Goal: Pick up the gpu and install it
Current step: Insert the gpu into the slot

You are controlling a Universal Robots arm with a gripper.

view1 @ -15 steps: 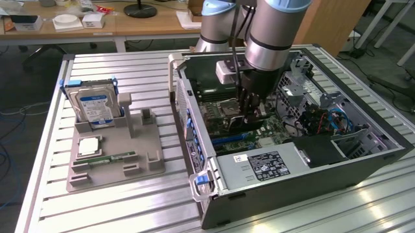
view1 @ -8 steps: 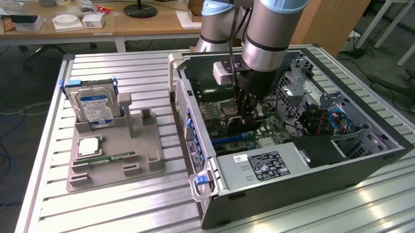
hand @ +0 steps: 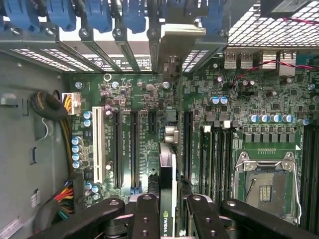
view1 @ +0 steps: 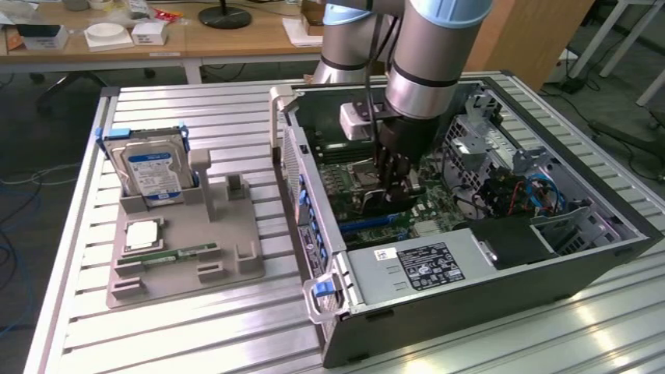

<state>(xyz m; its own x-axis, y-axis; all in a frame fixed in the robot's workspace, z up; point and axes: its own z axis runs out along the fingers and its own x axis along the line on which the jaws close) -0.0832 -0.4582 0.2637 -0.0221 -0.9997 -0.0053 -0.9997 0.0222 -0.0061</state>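
Note:
The gpu (hand: 168,167) is seen edge-on in the wrist view, standing over the green motherboard (hand: 239,99) between two black expansion slots (hand: 135,149). Its silver end bracket (hand: 175,40) reaches the case's rear slot openings. My gripper (hand: 171,201) is shut on the card, one black finger (hand: 147,214) on each side. Whether the card sits in a slot I cannot tell. In the exterior view my gripper (view1: 399,187) reaches down into the open computer case (view1: 582,257), and the card is mostly hidden behind it.
A CPU socket (hand: 264,184) lies beside the slots. The power supply (view1: 426,265) and drive cages (view1: 540,234) crowd the case. To the exterior view's left, a grey fixture tray (view1: 239,234) holds a hard drive (view1: 151,167), a memory stick (view1: 185,253) and a processor (view1: 143,234).

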